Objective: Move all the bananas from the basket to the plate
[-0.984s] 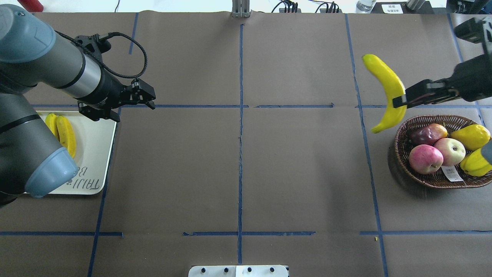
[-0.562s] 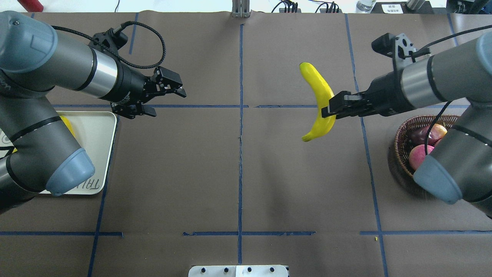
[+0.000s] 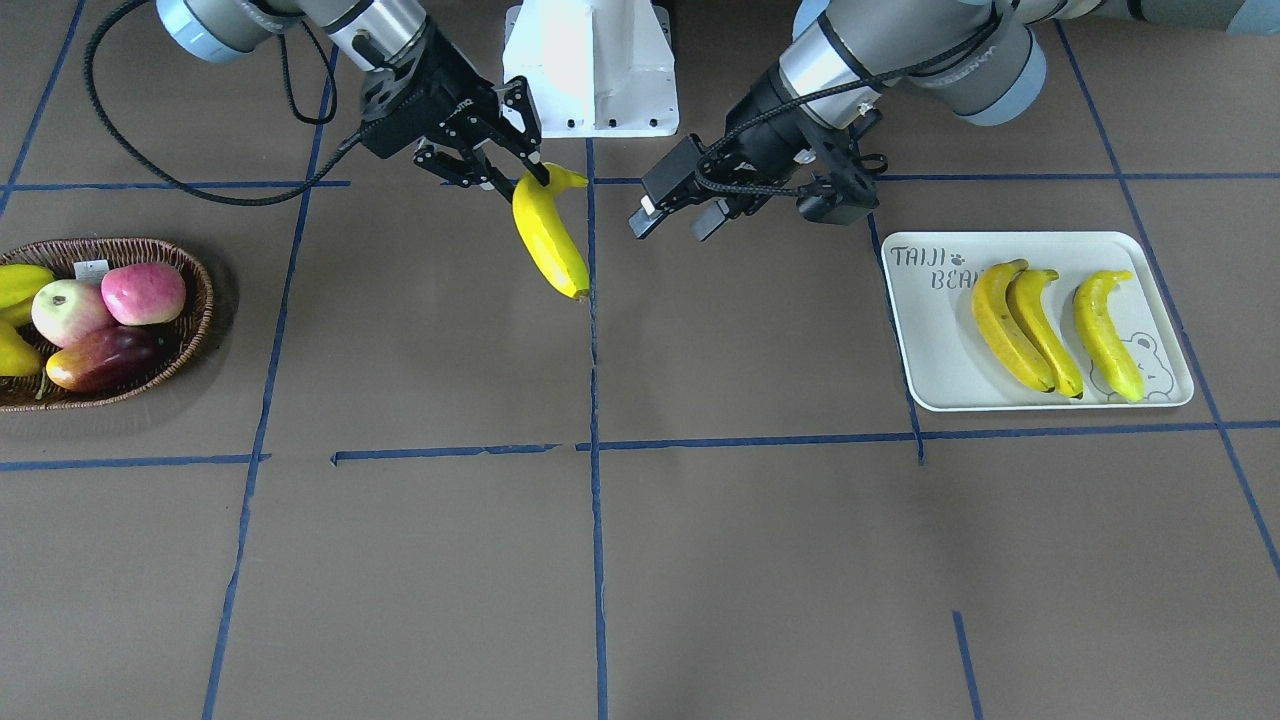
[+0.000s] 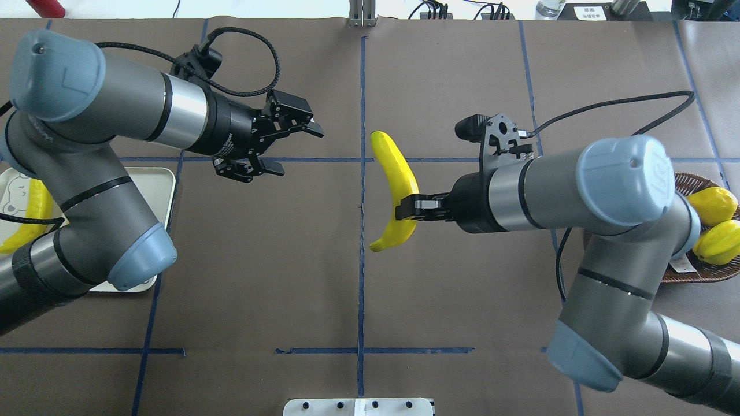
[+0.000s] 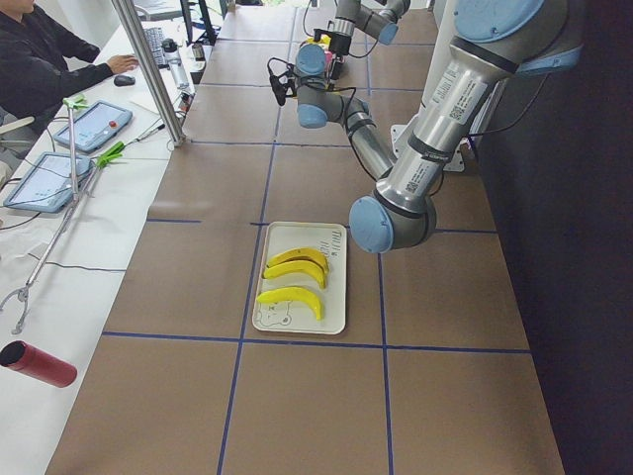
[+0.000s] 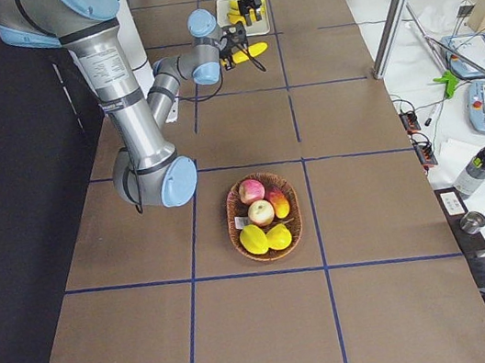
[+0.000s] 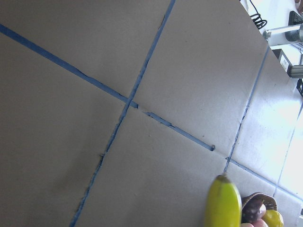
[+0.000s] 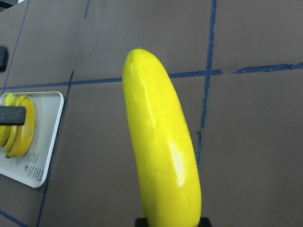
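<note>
My right gripper (image 4: 408,209) is shut on one yellow banana (image 4: 395,184), held above the table's middle line; the banana (image 3: 548,235) hangs tilted, and it fills the right wrist view (image 8: 161,151). My left gripper (image 4: 297,149) is open and holds nothing, a short way to the left of that banana and apart from it. It also shows in the front view (image 3: 676,220). Three bananas (image 3: 1045,325) lie side by side on the pale plate (image 3: 930,340). The wicker basket (image 3: 198,310) shows no banana among its fruit.
The basket holds two apples (image 3: 105,300), a dark mango (image 3: 100,360) and yellow fruits (image 4: 714,222). In the overhead view my left arm covers most of the plate (image 4: 165,190). Blue tape lines cross the brown table. A person sits at the side desk (image 5: 45,59).
My right arm has carried the banana leftward from beside the basket to the table's middle. My left arm has swung right from the plate toward the middle, its gripper still open.
</note>
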